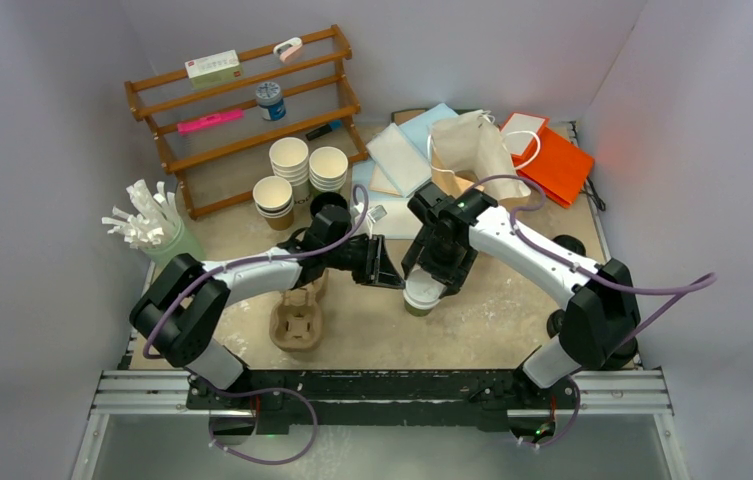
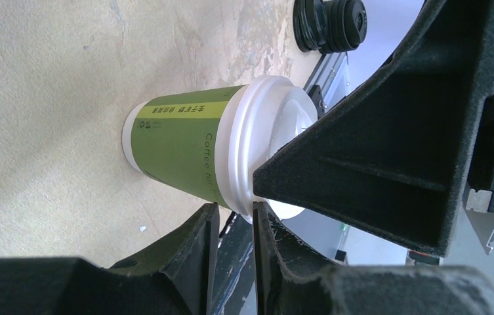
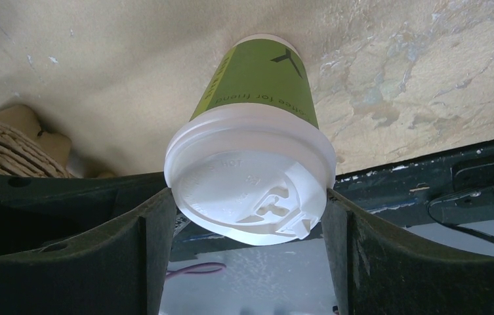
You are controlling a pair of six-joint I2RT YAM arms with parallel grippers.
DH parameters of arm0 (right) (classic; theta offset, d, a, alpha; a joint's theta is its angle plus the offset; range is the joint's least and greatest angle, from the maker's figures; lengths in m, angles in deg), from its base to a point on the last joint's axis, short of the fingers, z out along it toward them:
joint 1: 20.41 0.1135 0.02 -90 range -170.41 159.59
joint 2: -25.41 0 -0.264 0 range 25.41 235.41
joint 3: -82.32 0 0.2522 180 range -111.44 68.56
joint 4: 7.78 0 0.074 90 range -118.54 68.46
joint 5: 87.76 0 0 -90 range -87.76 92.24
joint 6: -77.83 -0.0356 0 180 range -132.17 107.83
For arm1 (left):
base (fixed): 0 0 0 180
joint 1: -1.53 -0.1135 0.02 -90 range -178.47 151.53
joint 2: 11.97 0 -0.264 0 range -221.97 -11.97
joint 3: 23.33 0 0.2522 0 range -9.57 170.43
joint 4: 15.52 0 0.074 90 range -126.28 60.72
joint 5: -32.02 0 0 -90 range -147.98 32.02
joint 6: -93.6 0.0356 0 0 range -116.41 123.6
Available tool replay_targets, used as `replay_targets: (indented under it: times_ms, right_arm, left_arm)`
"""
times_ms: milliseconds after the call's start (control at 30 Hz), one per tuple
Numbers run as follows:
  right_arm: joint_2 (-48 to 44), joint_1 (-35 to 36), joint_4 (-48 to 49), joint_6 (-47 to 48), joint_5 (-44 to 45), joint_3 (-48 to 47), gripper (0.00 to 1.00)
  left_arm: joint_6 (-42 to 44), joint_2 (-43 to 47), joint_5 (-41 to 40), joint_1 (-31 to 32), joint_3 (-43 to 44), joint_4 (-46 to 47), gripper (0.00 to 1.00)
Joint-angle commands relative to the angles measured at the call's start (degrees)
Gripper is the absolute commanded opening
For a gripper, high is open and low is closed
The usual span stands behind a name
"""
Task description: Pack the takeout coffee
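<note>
The takeout coffee is a green paper cup (image 1: 420, 300) with a white lid, standing upright on the table in front of both arms. My right gripper (image 1: 423, 284) comes down over it. In the right wrist view its fingers press both sides of the lid (image 3: 250, 184), with the green cup (image 3: 264, 85) beyond. My left gripper (image 1: 400, 277) reaches in from the left. In the left wrist view its gripper (image 2: 236, 209) stands narrow, the fingertips at the lid's rim (image 2: 244, 203). The cup's green wall (image 2: 178, 141) shows there, and a right gripper finger (image 2: 375, 144) covers part of the lid.
A brown pulp cup tray (image 1: 297, 320) lies left of the cup, also at the left edge (image 3: 8, 144) of the right wrist view. Behind stand stacked paper cups (image 1: 292, 165), a wooden rack (image 1: 242, 110), a holder of white stirrers (image 1: 152, 225), a tan paper bag (image 1: 472, 145) and an orange bag (image 1: 557, 160).
</note>
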Motion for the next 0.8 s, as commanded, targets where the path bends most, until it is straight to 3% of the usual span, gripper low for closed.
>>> replay_targets:
  times_ms: [0,767]
  right_arm:
    - [3.39,-0.17,0.38,1.78,0.38,3.93,0.75]
    - [9.05,0.97,-0.82,2.45,5.21,4.55,0.74]
  left_arm:
    - [6.20,-1.70,-5.26,0.77,1.03,-7.28,0.27]
    - [10.54,-4.58,-9.65,0.73,1.59,-15.36,0.26]
